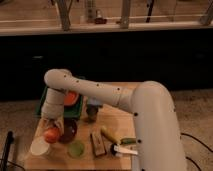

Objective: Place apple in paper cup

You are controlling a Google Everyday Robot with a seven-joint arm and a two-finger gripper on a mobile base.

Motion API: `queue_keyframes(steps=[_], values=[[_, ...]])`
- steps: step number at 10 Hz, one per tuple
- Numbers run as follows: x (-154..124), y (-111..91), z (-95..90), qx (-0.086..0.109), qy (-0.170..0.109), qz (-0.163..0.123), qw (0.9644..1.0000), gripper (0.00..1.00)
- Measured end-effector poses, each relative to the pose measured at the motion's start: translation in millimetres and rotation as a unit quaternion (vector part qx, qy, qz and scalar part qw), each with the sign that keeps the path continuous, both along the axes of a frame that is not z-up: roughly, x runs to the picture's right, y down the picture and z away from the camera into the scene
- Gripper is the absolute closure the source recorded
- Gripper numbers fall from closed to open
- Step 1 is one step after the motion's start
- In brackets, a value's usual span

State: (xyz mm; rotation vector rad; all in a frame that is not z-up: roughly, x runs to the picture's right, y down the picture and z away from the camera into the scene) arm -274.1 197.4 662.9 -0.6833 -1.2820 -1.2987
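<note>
The apple point(51, 135) is small, round and red-orange. It sits at the tip of my gripper point(55, 128), which reaches down from the white arm at the table's left and is shut just above it. The paper cup point(40, 146) is short and white, and stands upright at the front left corner. The apple is just above and to the right of the cup's rim, next to the dark maroon bowl point(69, 131).
A green tray with an orange dish point(70, 98) stands at the back left. A small green round cup point(76, 148), a brown block point(97, 143), a yellow-green item point(109, 135) and a white-and-black object point(123, 150) lie on the wooden table point(120, 120). A dark container point(92, 111) stands mid-table.
</note>
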Motion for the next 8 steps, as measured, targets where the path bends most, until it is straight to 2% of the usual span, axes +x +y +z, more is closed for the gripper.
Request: queue_keyframes(steps=[8], values=[[-29.6,10.7,-15.8,0.019,-0.025,-0.026,0.9991,1.00]])
